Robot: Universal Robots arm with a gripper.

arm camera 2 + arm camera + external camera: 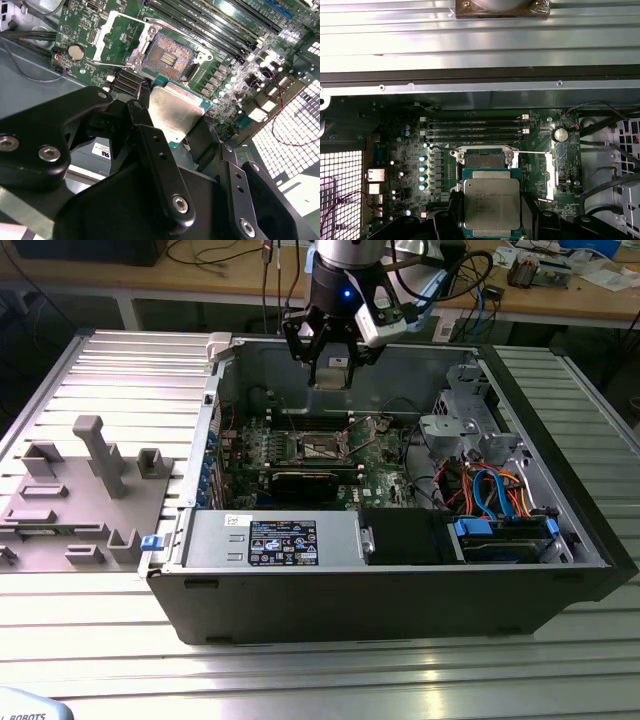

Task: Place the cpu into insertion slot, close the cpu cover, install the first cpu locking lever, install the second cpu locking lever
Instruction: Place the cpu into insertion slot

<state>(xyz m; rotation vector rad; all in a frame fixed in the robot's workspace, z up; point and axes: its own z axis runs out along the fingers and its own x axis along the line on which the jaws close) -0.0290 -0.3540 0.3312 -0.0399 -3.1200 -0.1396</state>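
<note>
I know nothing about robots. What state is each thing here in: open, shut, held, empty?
pincer: shut on the cpu.
cpu: held, metal top showing, not yet in the slot.
slot: empty and uncovered.
cover: swung open beside the slot.
case: open, side panel off.

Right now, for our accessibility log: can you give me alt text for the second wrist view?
The black hand grips the cpu by its edges, holding it clear of the empty insertion slot on the green motherboard. The cpu cover is flipped open beside the slot.
</note>
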